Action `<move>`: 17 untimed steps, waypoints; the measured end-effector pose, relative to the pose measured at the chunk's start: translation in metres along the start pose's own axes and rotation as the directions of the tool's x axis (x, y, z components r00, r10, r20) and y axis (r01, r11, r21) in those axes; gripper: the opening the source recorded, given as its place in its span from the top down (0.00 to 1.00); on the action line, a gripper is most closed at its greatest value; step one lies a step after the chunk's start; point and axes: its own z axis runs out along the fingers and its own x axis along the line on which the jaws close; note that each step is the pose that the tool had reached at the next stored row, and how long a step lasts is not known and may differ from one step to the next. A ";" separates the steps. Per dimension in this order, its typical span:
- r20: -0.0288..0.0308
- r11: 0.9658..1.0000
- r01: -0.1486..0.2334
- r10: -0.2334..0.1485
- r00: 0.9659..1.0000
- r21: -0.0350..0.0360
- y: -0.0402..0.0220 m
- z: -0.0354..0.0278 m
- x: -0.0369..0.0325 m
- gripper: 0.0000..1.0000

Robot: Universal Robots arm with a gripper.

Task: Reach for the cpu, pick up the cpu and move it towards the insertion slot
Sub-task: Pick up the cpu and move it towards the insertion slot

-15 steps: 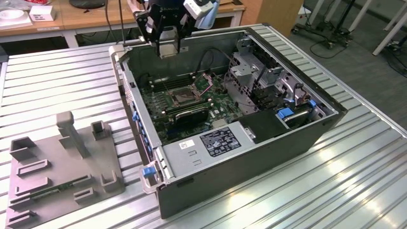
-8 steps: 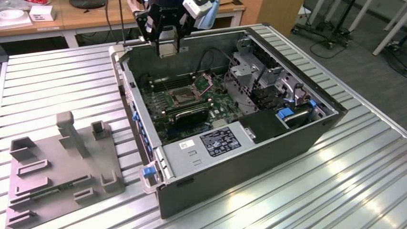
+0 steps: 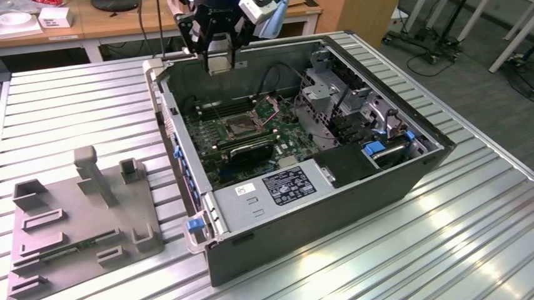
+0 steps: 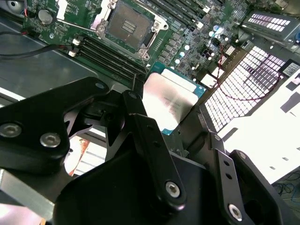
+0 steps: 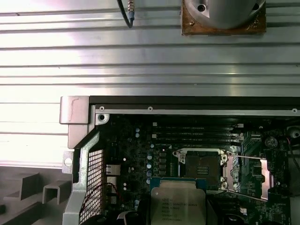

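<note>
Your gripper [image 3: 219,62] is hanging above the open case [image 3: 334,187], over its far wall toward the exterior view's left, and it is clamping the cpu [image 4: 169,101] between its fingers [image 4: 145,136]; the second wrist view is showing the dark links closing against the chip's edges with its pale metal face turned to the camera. Working from the exterior view's left to its right, you are looking at the grey tray [image 3: 75,225] lying well apart on the slatted table [image 3: 67,106], then the case wall under your gripper, then the green board [image 3: 242,134] with the slot [image 3: 236,125] on the case floor. The relation that matters is this: the slot is lying below the held chip and a little further into the case, toward the exterior view's right, so the chip is sitting high and off to one side of it, not over it yet. The chip is square, so it has no long axis; in the first wrist view its edges are running roughly parallel to the slot's frame. The exterior view is giving you the height of the gripper above the board, which the wrist views are not. In both wrist views you are seeing the chip and the slot's open frame with its dark centre together, which the exterior view is leaving too small to judge.
</note>
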 end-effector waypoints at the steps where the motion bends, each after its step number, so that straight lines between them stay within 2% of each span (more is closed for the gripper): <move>1: 0.000 1.000 0.000 0.000 1.000 0.000 0.0004 0.0001 0.0000 0.45; 11: 0.000 1.000 0.000 0.000 1.000 0.000 0.0048 0.0011 -0.0001 0.45; 17: 0.000 1.000 0.000 0.000 1.000 -0.001 0.0051 0.0011 0.0000 0.45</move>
